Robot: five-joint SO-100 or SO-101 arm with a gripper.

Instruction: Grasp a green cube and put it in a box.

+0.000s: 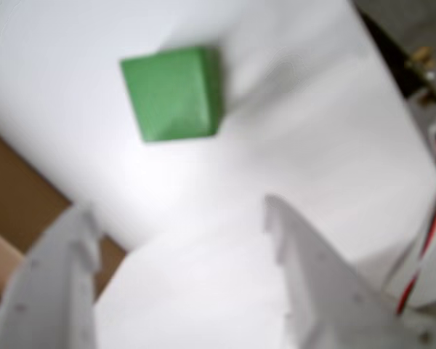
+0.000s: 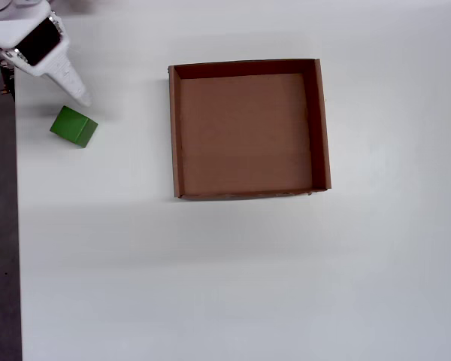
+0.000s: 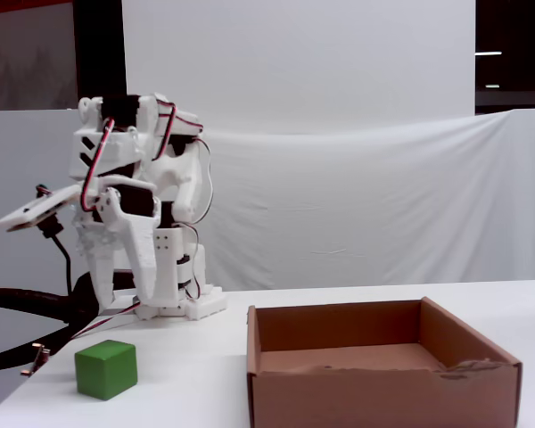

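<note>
The green cube lies on the white table near its left edge in the overhead view, well to the left of the box, which holds nothing. My gripper hovers just behind the cube, apart from it. In the wrist view the cube sits ahead of the gripper, whose two white fingers stand wide apart with nothing between them. A brown part of the box shows at that view's left edge. In the fixed view the cube is left of the box.
The arm's body and base stand at the back left of the table in the fixed view, with red and black cables. The table's left edge runs close to the cube, with dark floor beyond.
</note>
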